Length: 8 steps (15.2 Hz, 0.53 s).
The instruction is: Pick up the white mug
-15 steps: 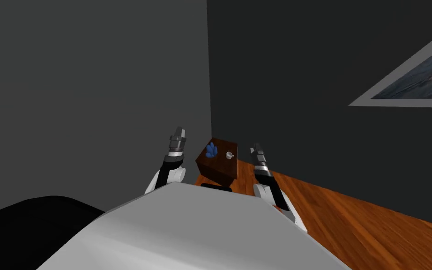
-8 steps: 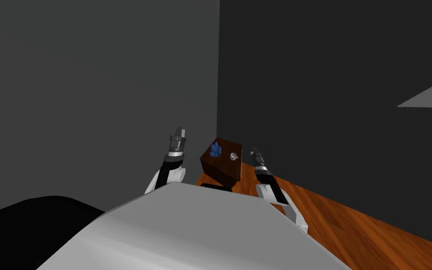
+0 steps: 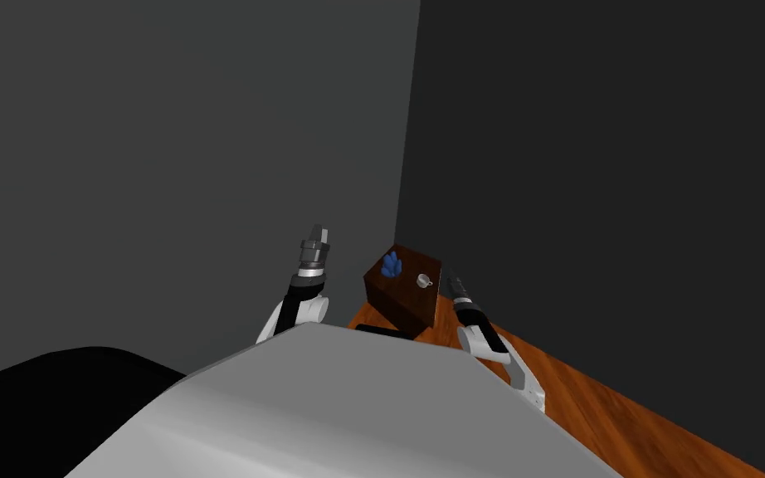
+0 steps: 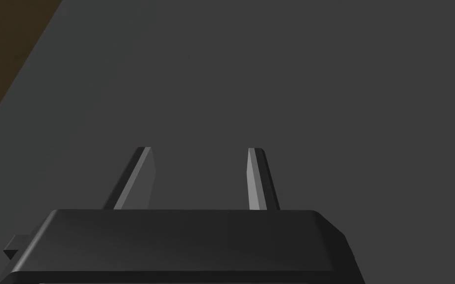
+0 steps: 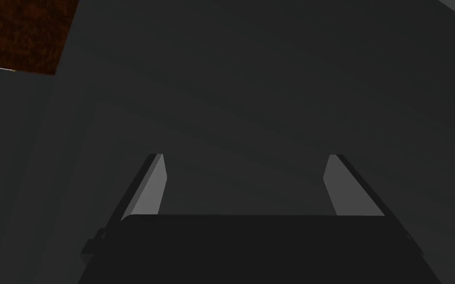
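A corner of two dark grey walls [image 3: 207,166] above a wooden floor [image 3: 605,407]; one small brown table [image 3: 397,303] stands in the corner.

The white mug [image 3: 424,280] sits upright on the table top, toward the side nearer my right arm, untouched by either claw. Its handle is too small to read. One blue object [image 3: 391,265] lies beside it on the same top, apart from it, nearer my left arm.

My right claw [image 3: 449,274] hovers to the right of the table in view, still well short of it and of the mug, released and empty: its two fingers [image 5: 152,187] stand wide apart with nothing between them. My left claw [image 3: 316,229] is raised well to the other side of the table, facing a wall. Its two fingers [image 4: 137,180] are also parted, more narrowly, and hold nothing.

Hazards, as I judge them:
- A low approach could drive my right claw into the table's edge.
- The thin blades could tip the mug or push it toward the wall before they close.
- A wide sweep could brush the blue object.

Count: one mug, one blue object, one table, two claws, two fingers each.
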Available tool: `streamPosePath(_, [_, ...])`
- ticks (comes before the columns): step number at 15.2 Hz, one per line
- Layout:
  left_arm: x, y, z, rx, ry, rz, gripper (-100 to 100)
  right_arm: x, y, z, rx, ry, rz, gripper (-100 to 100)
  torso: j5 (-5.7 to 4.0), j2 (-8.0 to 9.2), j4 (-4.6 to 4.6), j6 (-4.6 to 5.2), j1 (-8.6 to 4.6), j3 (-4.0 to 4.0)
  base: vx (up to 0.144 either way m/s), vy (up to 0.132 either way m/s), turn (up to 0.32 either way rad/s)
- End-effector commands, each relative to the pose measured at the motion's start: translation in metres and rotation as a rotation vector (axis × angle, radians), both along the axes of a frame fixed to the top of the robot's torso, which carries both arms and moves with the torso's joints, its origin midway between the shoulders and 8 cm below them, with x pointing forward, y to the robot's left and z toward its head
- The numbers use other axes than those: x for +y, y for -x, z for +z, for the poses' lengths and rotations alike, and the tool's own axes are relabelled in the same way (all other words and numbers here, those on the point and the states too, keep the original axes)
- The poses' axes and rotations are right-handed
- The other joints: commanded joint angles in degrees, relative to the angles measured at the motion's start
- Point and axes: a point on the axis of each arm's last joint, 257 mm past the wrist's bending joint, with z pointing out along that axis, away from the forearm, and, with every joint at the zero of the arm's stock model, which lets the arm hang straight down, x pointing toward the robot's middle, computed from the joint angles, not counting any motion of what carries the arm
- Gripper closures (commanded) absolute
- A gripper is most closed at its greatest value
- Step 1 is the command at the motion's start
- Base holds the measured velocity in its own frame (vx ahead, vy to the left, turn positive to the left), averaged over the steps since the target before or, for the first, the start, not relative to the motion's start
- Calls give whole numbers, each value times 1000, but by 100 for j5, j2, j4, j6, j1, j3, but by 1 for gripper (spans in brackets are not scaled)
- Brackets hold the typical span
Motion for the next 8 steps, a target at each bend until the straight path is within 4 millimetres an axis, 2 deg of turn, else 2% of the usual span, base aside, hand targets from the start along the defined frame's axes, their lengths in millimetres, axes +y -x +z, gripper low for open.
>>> streamPosePath(1, [0,0,0,0,0,0,0,-10,-1,-12,33,10,-10,-100,0,0,0,0,0,0,-14,-1,147])
streamPosePath(2, [0,0,0,0,0,0,0,-22,-3,-26,84,37,-24,-100,0,-2,0,2,-1,-1,-20,4,234])
streamPosePath(3, [0,0,0,0,0,0,0,-27,-1,-37,105,36,-32,-100,-1,-2,0,-2,-1,-1,-21,6,287])
streamPosePath(5, [0,0,0,0,0,0,0,-45,2,-61,179,61,-55,-100,0,-2,0,-5,0,-1,-24,4,373])
streamPosePath(6, [0,0,0,0,0,0,0,-45,2,-62,179,61,-55,-100,0,-2,0,-1,-1,-1,-9,-5,101])
streamPosePath(7, [0,0,0,0,0,0,0,-60,2,-76,232,85,-70,-100,-1,-3,0,3,-2,-2,-8,8,246])
streamPosePath(8, [0,0,0,0,0,0,0,-62,5,-82,246,84,-75,-100,0,-5,0,-2,0,-3,-8,7,280])
